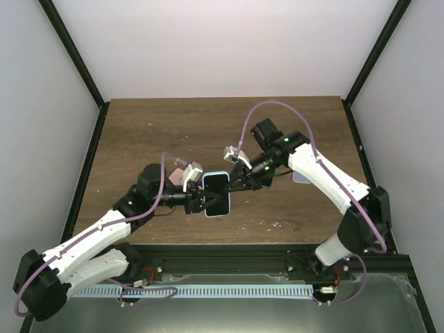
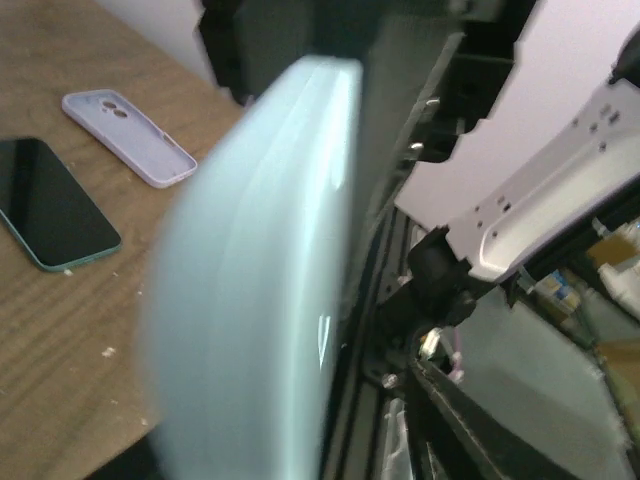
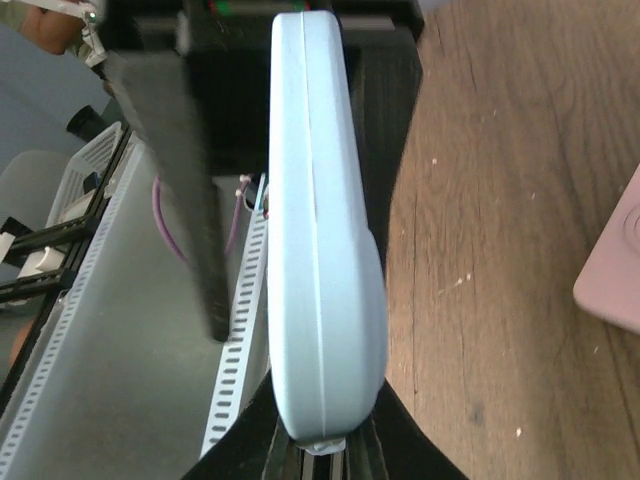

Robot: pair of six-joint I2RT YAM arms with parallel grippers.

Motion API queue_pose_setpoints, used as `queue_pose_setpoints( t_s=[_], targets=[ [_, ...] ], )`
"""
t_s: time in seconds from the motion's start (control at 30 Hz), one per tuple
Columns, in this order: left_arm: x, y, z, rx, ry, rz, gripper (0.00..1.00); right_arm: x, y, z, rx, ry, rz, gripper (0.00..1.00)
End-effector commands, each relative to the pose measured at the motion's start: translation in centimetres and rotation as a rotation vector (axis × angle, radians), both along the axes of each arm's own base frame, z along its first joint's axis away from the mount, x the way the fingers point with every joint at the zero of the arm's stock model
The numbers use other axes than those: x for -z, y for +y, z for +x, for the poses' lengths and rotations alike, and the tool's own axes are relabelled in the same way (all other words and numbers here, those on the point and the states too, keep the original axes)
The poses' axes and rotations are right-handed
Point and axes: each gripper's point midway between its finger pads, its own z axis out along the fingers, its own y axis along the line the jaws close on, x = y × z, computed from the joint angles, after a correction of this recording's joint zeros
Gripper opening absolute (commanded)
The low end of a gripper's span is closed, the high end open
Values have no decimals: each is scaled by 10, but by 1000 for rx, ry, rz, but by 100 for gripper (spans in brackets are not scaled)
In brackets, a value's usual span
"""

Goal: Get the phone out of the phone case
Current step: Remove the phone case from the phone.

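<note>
A light blue phone case (image 1: pixel 216 175) with the dark-screened phone (image 1: pixel 216 194) in it is held above the table between both arms. My right gripper (image 1: pixel 239 182) is shut on the case's right end; in the right wrist view its black fingers (image 3: pixel 235 445) pinch the case (image 3: pixel 325 250) from both sides. My left gripper (image 1: pixel 201 201) straddles the case's left end with its jaws open. In the right wrist view one of its dark fingers (image 3: pixel 175 160) stands clear of the case. The left wrist view shows the case (image 2: pixel 250 300) close up and blurred.
A mint-green phone (image 2: pixel 55 205) lies screen up on the wooden table (image 1: pixel 152 125) beside an empty lavender case (image 2: pixel 135 140). A pink case (image 3: pixel 615 265) lies further off. The metal rail (image 1: pixel 229 250) runs along the table's near edge.
</note>
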Motion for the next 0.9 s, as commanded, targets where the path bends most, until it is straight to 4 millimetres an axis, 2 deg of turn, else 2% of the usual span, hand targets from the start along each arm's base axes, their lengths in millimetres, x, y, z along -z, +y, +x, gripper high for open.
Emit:
queue_pose_setpoints(
  t_s=[0.0,0.07,0.2,0.5,0.53,0.6,0.7,0.77,0.87],
  targets=[
    [-22,1,-5,29,-75,3,50,-10,-2,-9,-56,21,4,1],
    [-26,4,-2,6,-93,9,49,-10,-2,-10,-61,24,5,1],
    [-29,2,-3,27,-90,24,32,-11,-2,-10,-60,22,9,1],
    [-26,-7,-7,90,-30,2,8,-18,0,-8,-55,27,20,2],
    [-28,-6,-5,78,-29,-5,6,-19,0,-8,-57,24,23,5],
    [-33,-1,4,13,-22,-17,1,-19,-1,-11,-61,17,31,21],
    [-50,13,21,-93,-1,-116,0,-15,-6,-19,-74,4,51,35],
    [-56,19,25,-105,35,-204,0,-10,-9,-27,-85,3,69,41],
    [-63,21,26,-72,75,-292,0,-5,-15,-38,-92,-2,91,44]
  ],
)
